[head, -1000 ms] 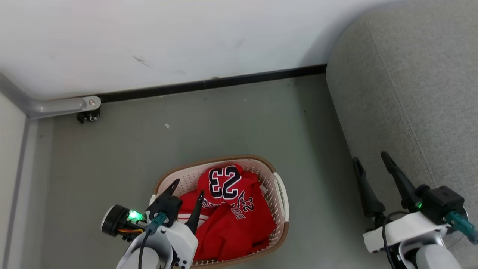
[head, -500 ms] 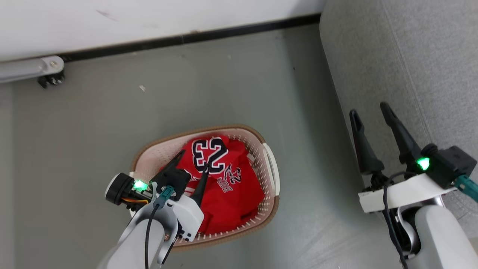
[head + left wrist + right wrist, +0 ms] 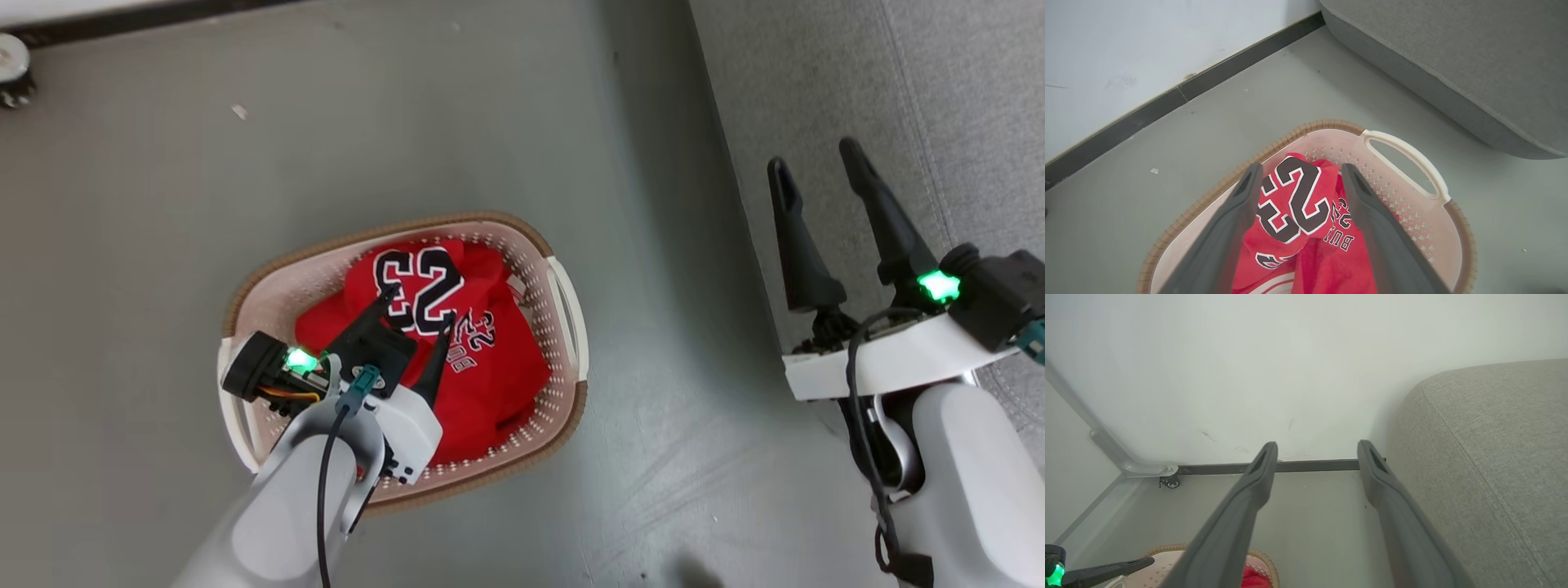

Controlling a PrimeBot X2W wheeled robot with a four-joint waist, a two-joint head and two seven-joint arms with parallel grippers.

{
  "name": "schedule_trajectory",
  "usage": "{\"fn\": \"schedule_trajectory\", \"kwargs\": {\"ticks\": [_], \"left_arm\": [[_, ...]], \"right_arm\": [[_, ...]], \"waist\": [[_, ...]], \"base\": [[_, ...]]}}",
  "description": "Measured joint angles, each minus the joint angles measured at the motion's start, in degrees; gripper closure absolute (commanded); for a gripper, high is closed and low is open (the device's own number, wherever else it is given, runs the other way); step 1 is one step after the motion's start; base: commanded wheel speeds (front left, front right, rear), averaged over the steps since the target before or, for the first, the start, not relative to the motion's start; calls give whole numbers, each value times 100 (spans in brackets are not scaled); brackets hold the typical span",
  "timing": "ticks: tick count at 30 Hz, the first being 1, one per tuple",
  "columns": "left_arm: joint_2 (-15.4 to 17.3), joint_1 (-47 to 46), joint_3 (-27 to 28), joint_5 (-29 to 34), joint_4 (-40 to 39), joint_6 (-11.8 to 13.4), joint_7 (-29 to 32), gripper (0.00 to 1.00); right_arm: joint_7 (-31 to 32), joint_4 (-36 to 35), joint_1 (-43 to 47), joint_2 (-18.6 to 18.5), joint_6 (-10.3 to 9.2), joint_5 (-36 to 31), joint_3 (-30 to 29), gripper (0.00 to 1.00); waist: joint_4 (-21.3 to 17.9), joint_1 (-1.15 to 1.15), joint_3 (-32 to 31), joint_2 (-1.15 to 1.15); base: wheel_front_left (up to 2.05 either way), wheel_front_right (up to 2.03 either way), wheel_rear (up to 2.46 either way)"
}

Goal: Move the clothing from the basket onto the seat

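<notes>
Advancing from the basket's near-left rim, the left end effector (image 3: 421, 304) is now hovering over the red clothing (image 3: 490, 376). Its fingers are standing wide apart on either side of the big "23" and gripping nothing. The head camera is also tilting downward. The clothing is lying heaped inside the basket (image 3: 566, 302), which is sitting on the grey floor (image 3: 163, 204). To the right, the right end effector (image 3: 812, 153) is hanging empty, fingers apart, at the left edge of the seat (image 3: 963, 73).
</notes>
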Motion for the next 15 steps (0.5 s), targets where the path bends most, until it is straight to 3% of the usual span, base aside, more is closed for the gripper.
{"fn": "schedule_trajectory", "kwargs": {"ticks": [15], "left_arm": [[3,-388,-40,112,323,11,-123,0]], "right_arm": [[-1,-22,-570,-4,0,235,86,0]], "waist": [[-297,0,680,0]], "base": [[0,0,0]]}}
